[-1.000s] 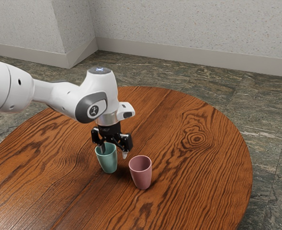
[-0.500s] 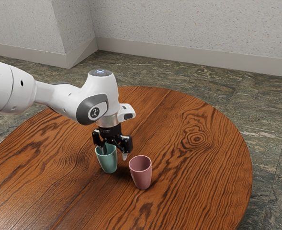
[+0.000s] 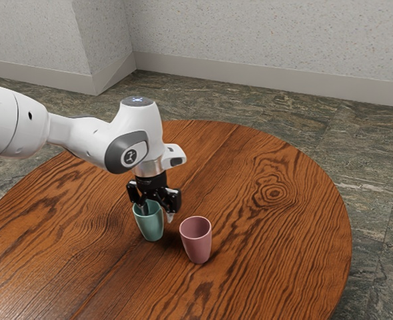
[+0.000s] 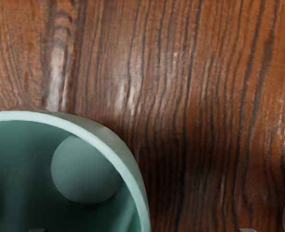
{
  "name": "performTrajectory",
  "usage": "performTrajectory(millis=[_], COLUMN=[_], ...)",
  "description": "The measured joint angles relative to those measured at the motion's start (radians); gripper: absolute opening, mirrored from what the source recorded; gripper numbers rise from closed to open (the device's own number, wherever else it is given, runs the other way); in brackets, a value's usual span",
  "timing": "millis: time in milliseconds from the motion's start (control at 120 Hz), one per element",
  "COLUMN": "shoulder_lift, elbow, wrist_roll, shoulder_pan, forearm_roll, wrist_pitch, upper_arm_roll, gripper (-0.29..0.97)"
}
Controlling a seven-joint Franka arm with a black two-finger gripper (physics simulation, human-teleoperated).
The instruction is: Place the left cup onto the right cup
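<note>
Green cup (image 3: 149,225): stands upright on the table, on the exterior view's left of the pink cup. The two are near but not touching.
Pink cup (image 3: 195,239): stands upright with its open top up, and nothing is on it.
Gripper (image 3: 157,213): hangs over the green cup's rim, one finger down inside the cup and one outside. The jaws are spread wide and pinch nothing.
Exterior view shows: both whole cups, the white arm (image 3: 63,133), the stone floor (image 3: 356,133) and the bumpy pale wall (image 3: 283,33).
Wrist view shows: deep into the green cup (image 4: 16,193), down to its round flat bottom and thick pale rim.
Table (image 3: 269,193): round, shiny brown wood with dark wavy lines and a knot ring.
Cups: smooth and plain, wider at the top than at the bottom.
</note>
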Motion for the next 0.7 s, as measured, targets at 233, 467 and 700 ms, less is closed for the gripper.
performTrajectory(millis=[233,467,700], shoulder_lift=[0.000,0.000,0.000], elbow=[0.000,-0.001,-0.001], wrist_roll=[0.001,0.001,0.001], shoulder_pan=[0.000,0.000,0.000], forearm_roll=[0.000,0.000,-0.001], wrist_pitch=[0.001,0.001,0.001], upper_arm_roll=[0.000,0.000,0.000], gripper=[0.42,0.34,0.28])
